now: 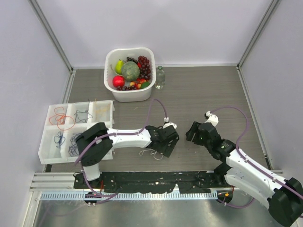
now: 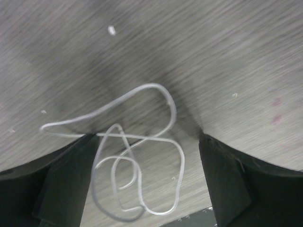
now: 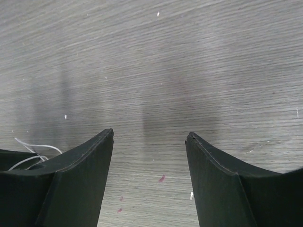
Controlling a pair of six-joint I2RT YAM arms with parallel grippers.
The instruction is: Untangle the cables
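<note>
L gripper (image 2: 147,142) is sitting wide open over the white cable (image 2: 152,85), which is lying looped on the table (image 2: 236,47) btwn its fingers. R gripper (image 3: 149,137) is also standing open, well apart. Other cables (image 1: 61,118) are lying in the tray (image 1: 43,150).

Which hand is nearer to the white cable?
Left. The left hand hovers directly over the white cable, straddling it; the right hand is off to its right.
</note>
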